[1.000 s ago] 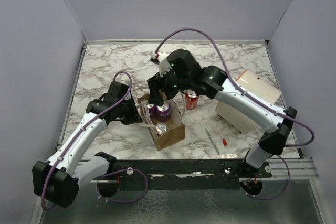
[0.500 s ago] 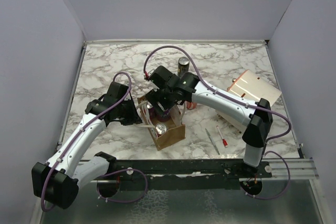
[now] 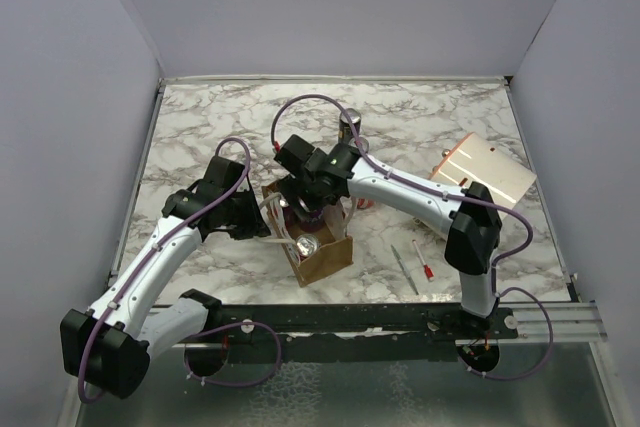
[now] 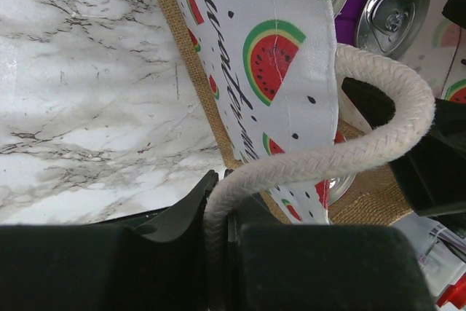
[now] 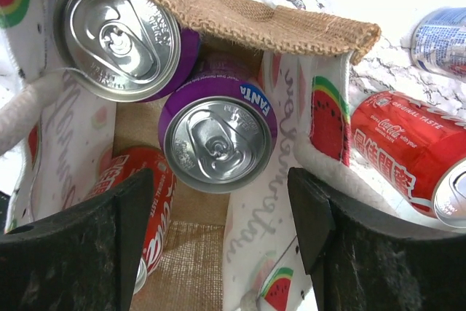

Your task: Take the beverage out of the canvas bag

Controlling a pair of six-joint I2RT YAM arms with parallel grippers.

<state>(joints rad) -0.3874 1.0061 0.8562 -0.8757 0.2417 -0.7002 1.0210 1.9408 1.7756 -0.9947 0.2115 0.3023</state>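
Note:
The tan canvas bag [image 3: 327, 259] stands open near the table's middle; its watermelon-print lining [image 4: 269, 56] shows in the left wrist view. My left gripper [image 3: 268, 226] is shut on one white rope handle [image 4: 349, 151] at the bag's left side. My right gripper [image 5: 218, 216] is open and points down into the bag's mouth, its fingers [image 5: 95, 245] either side of a purple Fanta can [image 5: 218, 143]. A second purple can [image 5: 116, 34] and a red cola can [image 5: 142, 202] are also inside the bag.
A red cola can [image 5: 408, 154] stands on the marble just outside the bag, with a blue can [image 5: 444, 41] beyond it. A dark can [image 3: 349, 125] stands behind the arms. A cream cylinder [image 3: 490, 167] lies at the right, with two pens [image 3: 405, 269] nearer the front.
My right gripper has come down and back from above the bag into its mouth, uncovering the dark can behind. The left arm has not moved.

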